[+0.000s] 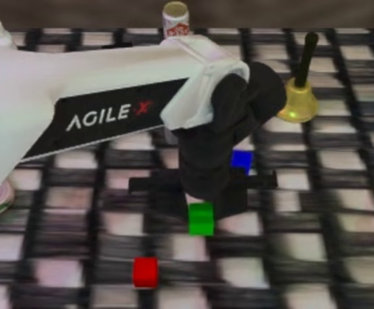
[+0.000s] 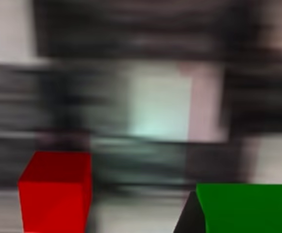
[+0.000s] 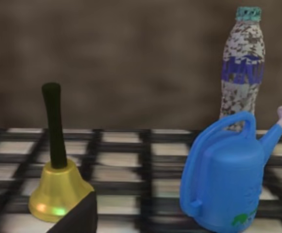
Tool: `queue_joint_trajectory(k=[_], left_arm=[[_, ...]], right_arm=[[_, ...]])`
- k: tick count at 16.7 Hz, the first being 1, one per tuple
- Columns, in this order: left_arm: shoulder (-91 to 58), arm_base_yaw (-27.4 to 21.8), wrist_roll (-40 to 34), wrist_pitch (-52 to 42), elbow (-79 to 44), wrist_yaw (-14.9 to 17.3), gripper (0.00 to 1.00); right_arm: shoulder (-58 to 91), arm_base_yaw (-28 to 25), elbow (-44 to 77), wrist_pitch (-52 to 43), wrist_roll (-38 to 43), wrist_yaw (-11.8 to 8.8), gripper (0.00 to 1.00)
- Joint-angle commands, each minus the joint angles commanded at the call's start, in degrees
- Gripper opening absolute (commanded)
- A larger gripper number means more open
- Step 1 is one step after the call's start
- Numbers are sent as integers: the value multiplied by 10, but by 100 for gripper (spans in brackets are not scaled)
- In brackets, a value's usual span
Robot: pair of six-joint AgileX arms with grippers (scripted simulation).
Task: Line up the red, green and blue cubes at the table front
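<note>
The left gripper [image 1: 203, 196] hangs directly over the green cube [image 1: 201, 218] near the table's [image 1: 302, 270] middle; whether its fingers are apart I cannot tell. The blue cube [image 1: 241, 159] sits just behind, the red cube [image 1: 145, 271] nearer the front edge.

The left arm [image 1: 109, 96] is stretched from the table's left side toward its middle, white forearm angled across, black wrist bent downward. The left gripper [image 1: 203, 193] is pointed down at the table near the centre. The right arm is not seen from above.
</note>
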State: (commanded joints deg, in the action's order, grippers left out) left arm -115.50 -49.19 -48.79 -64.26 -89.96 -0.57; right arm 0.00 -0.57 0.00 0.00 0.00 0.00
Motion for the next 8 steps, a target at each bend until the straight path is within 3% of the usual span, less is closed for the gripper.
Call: queue_joint_trajectory(k=[3,8], left_arm=[[22,-38,-37,3,20,-1,0],[19,-36,-36,5,21,-1,0]], right_arm=[[0,0,0,0,0,0,100],[0,0,0,0,0,0,100]])
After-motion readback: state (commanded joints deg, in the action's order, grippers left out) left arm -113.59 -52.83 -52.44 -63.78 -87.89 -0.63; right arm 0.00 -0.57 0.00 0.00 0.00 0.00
